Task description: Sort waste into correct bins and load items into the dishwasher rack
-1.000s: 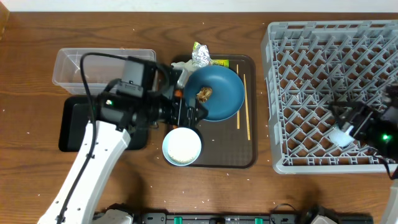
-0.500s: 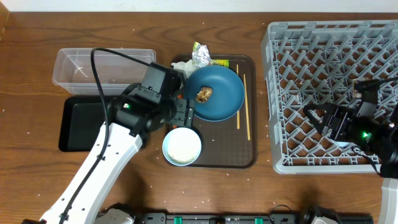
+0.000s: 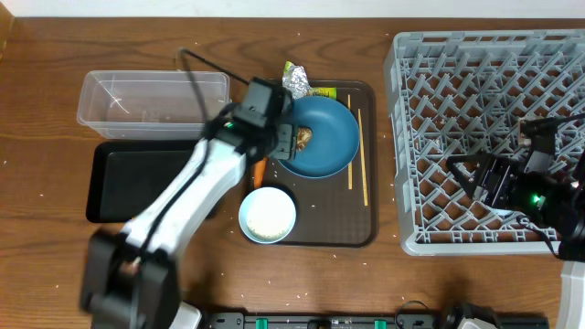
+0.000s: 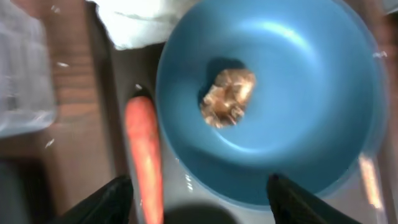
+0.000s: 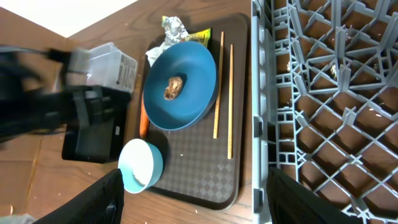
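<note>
My left gripper point(image 3: 285, 144) hangs open over the left rim of the dark blue dish point(image 3: 317, 139). In its wrist view the left gripper point(image 4: 199, 208) straddles the orange carrot stick point(image 4: 144, 155) and the dish rim point(image 4: 205, 186), gripping neither. A brown food lump point(image 4: 228, 96) lies in the dish, and a white napkin point(image 4: 134, 22) shows above it. Crumpled foil point(image 3: 296, 82) and a yellow-green wrapper point(image 3: 322, 91) lie behind the dish. My right gripper point(image 3: 480, 175) is open and empty above the grey dishwasher rack point(image 3: 484, 55).
The white bowl point(image 3: 268, 215) and two wooden sticks point(image 3: 362, 155) rest on the brown serving tray point(image 3: 338, 228). The clear tub point(image 3: 151, 96) and the black tray point(image 3: 137, 178) lie left of it. Rice grains dot the wooden table.
My left gripper has swung up and right from beside the bowl to the dish's left rim, its fingers narrowing. The right gripper lifted over the rack, then held still.
</note>
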